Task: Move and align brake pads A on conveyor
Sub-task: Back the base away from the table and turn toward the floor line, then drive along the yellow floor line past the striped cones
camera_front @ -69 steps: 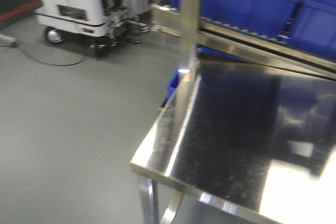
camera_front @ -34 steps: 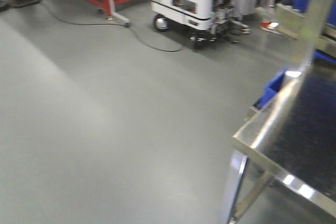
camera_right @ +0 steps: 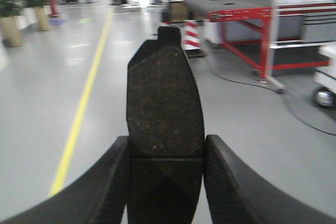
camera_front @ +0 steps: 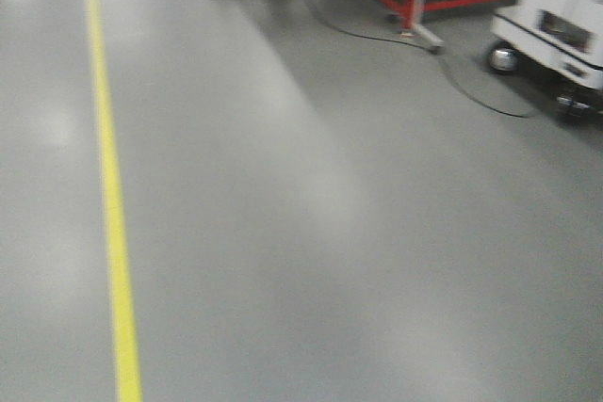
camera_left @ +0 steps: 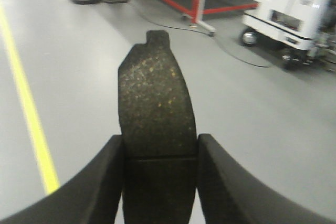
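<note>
Our left claw [camera_left: 160,148] pinches a pad [camera_left: 155,98] by its lower end, the pad jutting forward over the grey floor [camera_front: 330,233]. Our right claw [camera_right: 165,148] pinches a second pad [camera_right: 164,87] the same way. Both pads hang in the air, well apart from the red-framed conveyor [camera_right: 236,4], which we see far behind the right one.
</note>
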`<state>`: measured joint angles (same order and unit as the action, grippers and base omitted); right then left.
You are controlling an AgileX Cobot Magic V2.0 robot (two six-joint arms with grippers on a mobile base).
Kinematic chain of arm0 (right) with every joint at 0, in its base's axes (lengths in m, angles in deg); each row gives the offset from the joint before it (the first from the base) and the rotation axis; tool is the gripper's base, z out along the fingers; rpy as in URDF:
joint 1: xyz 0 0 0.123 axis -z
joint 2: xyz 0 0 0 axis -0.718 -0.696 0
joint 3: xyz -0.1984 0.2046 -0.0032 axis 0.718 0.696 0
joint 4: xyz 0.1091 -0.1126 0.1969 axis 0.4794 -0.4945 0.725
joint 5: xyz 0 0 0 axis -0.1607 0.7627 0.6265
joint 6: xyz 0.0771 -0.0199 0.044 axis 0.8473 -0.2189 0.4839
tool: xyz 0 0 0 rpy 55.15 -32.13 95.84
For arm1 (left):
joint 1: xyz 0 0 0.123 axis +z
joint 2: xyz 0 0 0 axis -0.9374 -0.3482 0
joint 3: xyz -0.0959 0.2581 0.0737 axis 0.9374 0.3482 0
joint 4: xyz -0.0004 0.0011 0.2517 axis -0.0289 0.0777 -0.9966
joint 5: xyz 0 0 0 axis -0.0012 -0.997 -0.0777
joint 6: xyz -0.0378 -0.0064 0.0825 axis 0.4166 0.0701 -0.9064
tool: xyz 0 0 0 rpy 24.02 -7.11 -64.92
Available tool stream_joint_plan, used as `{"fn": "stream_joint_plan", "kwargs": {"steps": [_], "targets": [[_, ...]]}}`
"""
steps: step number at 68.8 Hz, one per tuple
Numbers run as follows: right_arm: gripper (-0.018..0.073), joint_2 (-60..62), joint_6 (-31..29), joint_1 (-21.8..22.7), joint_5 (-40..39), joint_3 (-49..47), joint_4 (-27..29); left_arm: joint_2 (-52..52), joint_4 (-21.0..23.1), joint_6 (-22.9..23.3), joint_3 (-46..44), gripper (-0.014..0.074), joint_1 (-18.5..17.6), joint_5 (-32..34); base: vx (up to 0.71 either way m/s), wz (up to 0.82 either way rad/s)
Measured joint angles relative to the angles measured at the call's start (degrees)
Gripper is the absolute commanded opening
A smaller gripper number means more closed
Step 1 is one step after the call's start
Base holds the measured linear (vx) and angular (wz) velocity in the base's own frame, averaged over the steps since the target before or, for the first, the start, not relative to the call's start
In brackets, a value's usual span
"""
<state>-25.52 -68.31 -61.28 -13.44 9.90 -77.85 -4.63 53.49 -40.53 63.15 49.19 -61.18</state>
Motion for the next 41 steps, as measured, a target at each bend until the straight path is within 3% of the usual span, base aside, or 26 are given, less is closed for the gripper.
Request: {"fn": "stream_joint_plan", "kwargs": {"steps": [19, 41], "targets": [[-0.0004, 0.0, 0.0, 0.0, 0.0, 0.0, 0.0, 0.0, 0.0, 0.0, 0.0, -0.0006, 0.0, 0.0, 0.03, 0.78], [-0.0004, 0.0, 0.0, 0.0, 0.0, 0.0, 0.0, 0.0, 0.0, 0.0, 0.0, -0.0006, 0.0, 0.0, 0.15, 0.41]]}}
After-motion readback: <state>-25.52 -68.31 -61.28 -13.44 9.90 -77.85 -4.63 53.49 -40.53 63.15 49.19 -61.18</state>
